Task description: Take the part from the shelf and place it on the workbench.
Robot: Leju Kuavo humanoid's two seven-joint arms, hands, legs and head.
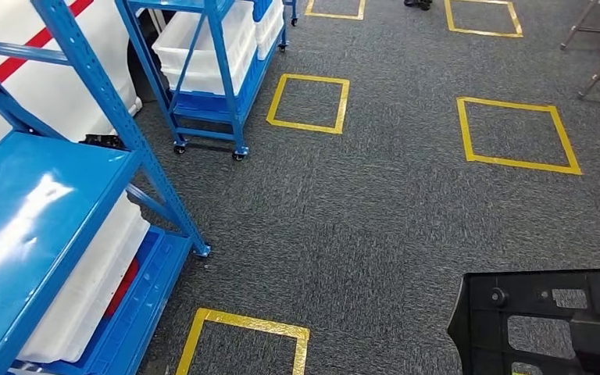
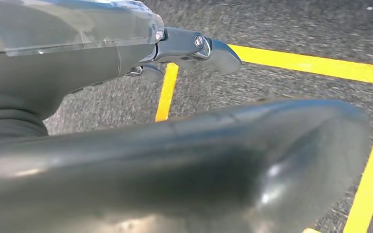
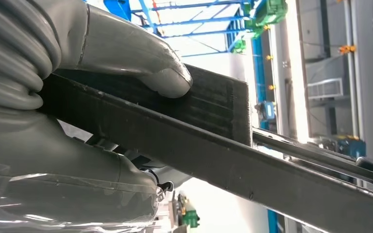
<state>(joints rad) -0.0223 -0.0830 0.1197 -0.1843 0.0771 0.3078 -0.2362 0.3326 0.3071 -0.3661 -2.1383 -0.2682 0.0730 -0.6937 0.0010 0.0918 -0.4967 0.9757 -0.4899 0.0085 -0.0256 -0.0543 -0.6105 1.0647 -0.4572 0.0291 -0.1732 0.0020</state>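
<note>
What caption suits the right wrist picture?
Robot hand gripping a flat black part, thumb pressed on top.

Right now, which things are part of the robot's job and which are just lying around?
Part of the job:
black part
right hand, gripping the part
blue shelf

Just lying about:
white bins
blue cart
yellow tape squares

You have grey carpet floor (image 1: 375,211) marked with yellow tape squares (image 1: 308,102). At near left a blue shelf (image 1: 23,226) stands on it, white bins (image 1: 86,289) underneath; farther back, a wheeled blue rack (image 1: 211,101) carries a white crate (image 1: 203,43).
</note>
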